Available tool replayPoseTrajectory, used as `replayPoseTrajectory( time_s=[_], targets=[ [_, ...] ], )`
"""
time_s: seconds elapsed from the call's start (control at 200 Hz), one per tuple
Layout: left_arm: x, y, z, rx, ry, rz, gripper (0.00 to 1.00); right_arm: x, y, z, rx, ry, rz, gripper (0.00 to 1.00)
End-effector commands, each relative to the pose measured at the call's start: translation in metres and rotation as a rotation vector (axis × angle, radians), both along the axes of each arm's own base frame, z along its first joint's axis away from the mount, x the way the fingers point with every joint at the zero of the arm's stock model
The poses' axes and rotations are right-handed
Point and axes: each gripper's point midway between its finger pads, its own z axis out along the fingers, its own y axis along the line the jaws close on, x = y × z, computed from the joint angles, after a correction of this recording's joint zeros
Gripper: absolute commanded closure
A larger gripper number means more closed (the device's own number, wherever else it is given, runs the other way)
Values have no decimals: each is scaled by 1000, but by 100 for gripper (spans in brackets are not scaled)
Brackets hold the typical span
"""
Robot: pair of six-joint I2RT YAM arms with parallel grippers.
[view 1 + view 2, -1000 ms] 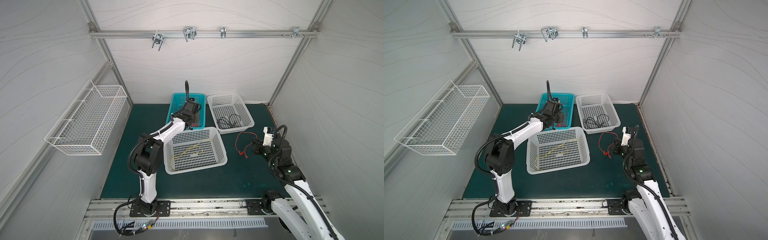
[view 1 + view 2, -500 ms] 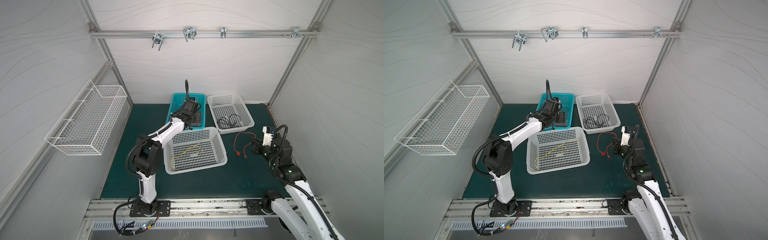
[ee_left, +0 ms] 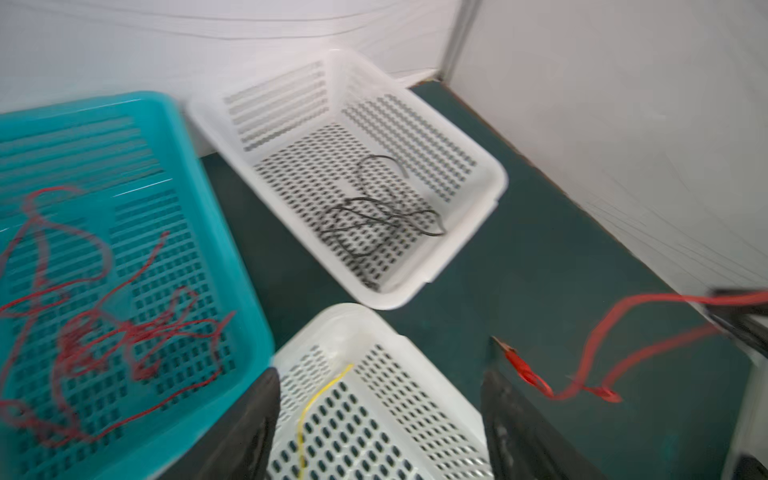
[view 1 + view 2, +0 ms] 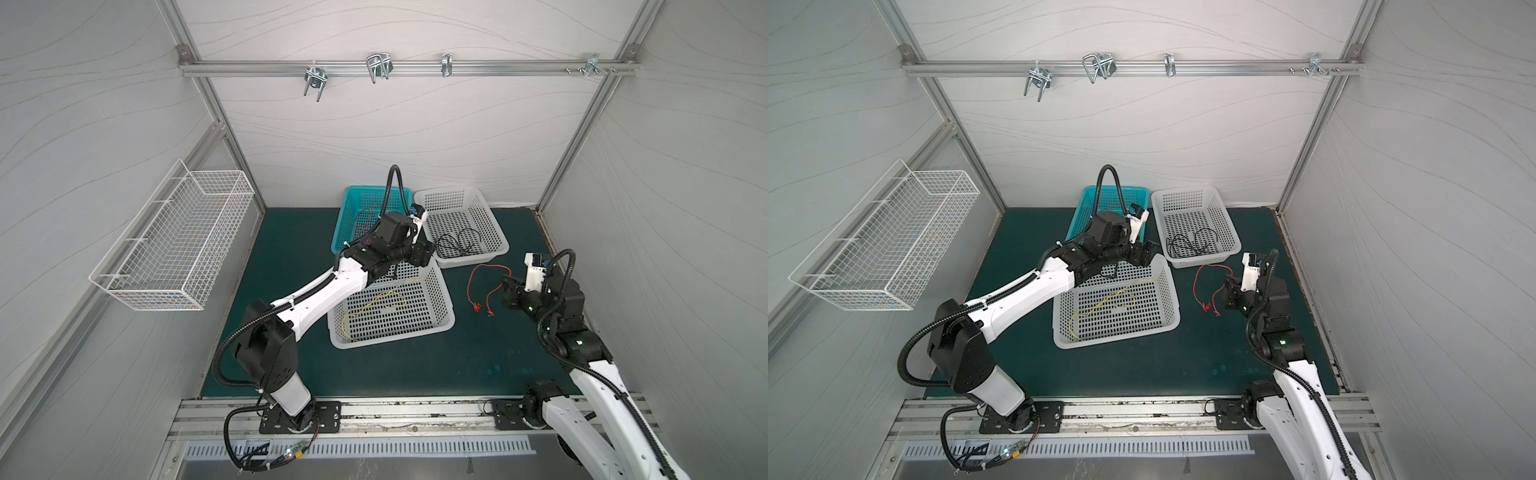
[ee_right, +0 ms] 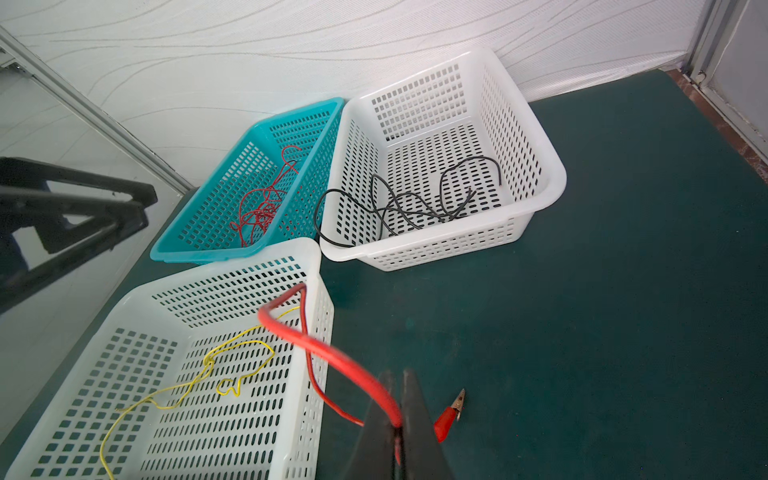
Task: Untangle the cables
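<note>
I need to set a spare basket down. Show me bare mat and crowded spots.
Free: the mat between the large white basket and the front rail; also the strip left of the teal basket. Crowded: rear centre, where three baskets meet under the left tool, and the red cable held in the right tool.

Even, diffuse white lighting. Both top views are bright and sharp, with only soft shadows on the green mat (image 4: 478,365). Wide-angle lenses splay the frame uprights (image 4: 217,120) outward toward the picture edges. Left wrist view: motion blur throughout (worst on the teal basket (image 3: 239,257) and the red wires (image 3: 104,332) in it). Right wrist view: crisp, except the red cable (image 5: 332,357) close to the lens, which is swollen and out of focus.
</note>
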Motion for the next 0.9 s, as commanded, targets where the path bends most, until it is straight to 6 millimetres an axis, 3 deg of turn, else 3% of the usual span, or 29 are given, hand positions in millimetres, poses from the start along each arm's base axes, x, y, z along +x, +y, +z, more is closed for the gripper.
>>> replayPoseTrajectory(
  time_s=[0.0, 0.15, 0.59, 0.785, 0.895],
  targets=[
    [-31, -29, 15, -38, -61, -197, 24, 0, 6, 14, 21, -39, 28, 100],
    [-47, -52, 3, -26, -58, -276, 24, -2, 9, 16, 35, -43, 42, 100],
    [-47, -118, -29, -93, 5, -297, 39, -13, 24, 35, 81, -93, 139, 100],
    [-44, -129, -22, -122, 25, -308, 60, -16, 26, 42, 81, -111, 158, 100],
    [-45, -130, -14, -138, 21, -315, 78, -16, 25, 42, 80, -112, 156, 100]
  ],
)
